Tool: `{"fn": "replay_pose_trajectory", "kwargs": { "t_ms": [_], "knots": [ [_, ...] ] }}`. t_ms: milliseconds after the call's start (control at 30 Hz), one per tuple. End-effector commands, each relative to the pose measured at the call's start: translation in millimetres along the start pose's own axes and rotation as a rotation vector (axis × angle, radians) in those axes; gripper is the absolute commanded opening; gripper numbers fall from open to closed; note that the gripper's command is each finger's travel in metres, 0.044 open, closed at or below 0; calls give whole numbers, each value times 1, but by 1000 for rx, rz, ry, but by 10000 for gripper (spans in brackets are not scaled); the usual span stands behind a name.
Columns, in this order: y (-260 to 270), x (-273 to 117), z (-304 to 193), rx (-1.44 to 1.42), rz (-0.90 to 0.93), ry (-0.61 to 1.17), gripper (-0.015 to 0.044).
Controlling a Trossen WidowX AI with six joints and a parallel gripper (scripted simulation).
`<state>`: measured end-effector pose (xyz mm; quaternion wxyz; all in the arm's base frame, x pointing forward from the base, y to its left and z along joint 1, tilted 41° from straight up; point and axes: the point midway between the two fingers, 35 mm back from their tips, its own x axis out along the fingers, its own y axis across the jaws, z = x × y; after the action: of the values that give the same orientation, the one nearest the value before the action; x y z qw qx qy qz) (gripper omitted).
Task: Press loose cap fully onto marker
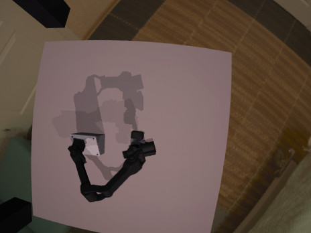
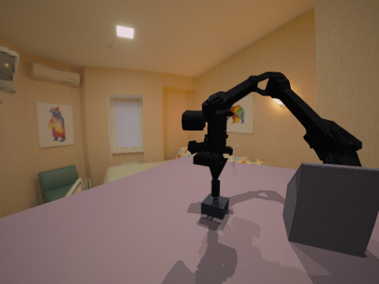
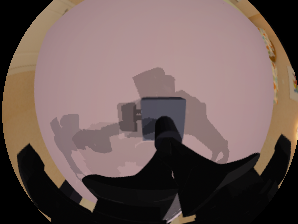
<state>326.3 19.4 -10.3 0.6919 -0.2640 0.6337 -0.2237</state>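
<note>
The dark holder block sits on the table. The black cap stands upright on the marker above the block. A short piece of the marker shows between cap and block; whether the cap is fully on cannot be told. My gripper is shut with nothing between its fingers. It points straight down, its joined tips directly over the cap's top, touching it or nearly so. In the top view the arm's head hides the block and cap.
The arm's base stands on a grey box at the left of the table in the top view. The arm reaches from it in a bent arc. Shadows of the arm lie on the table around the block.
</note>
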Motion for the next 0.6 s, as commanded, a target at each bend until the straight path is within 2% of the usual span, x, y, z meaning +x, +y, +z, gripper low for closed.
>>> {"fn": "replay_pose_trajectory", "kwargs": {
  "t_ms": [0, 433, 567],
  "knots": [
    [-1, 9, -2, -5, -7, 8, 0],
    [0, 4, 1, 1, 0, -5, 0],
    [2, -57, 3, -2, 5, -5, 0]
  ]
}}
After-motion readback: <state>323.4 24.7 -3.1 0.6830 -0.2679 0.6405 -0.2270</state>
